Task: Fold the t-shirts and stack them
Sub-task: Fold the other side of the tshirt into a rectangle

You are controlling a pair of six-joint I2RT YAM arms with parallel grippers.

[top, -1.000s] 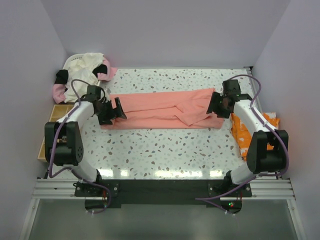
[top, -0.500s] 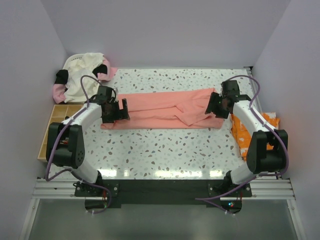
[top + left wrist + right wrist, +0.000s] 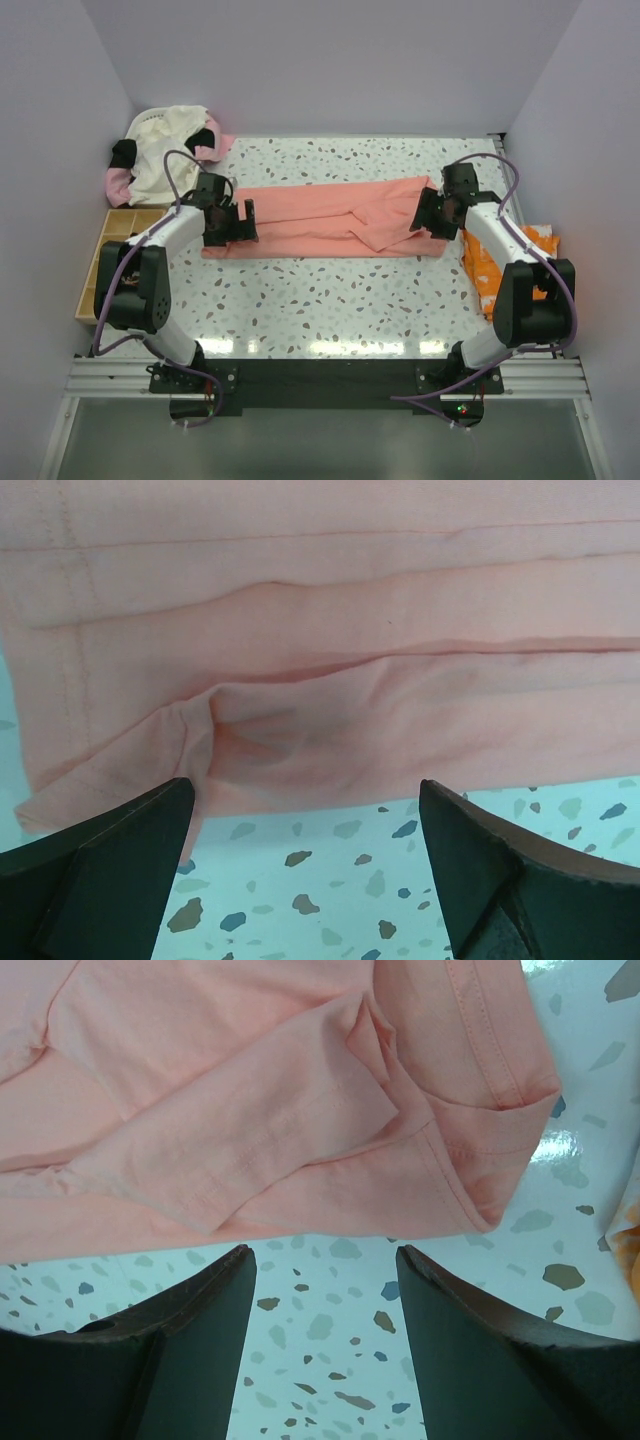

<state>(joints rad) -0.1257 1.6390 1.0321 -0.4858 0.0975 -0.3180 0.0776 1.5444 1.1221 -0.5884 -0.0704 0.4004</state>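
Top external, salmon-pink t-shirt (image 3: 310, 215), folded into long wrinkled strip

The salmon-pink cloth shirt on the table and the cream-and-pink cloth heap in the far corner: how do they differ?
The salmon-pink cloth shirt lies flat, folded into a long band across the speckled table; the cream-and-pink cloth heap is bunched up. The shirt is one plain colour; the heap mixes cream, pink and black. Both are soft cloth.

Plain pale lilac walls (image 3: 330, 60) enclose a white speckled terrazzo table (image 3: 330, 300), glare along its near edge.
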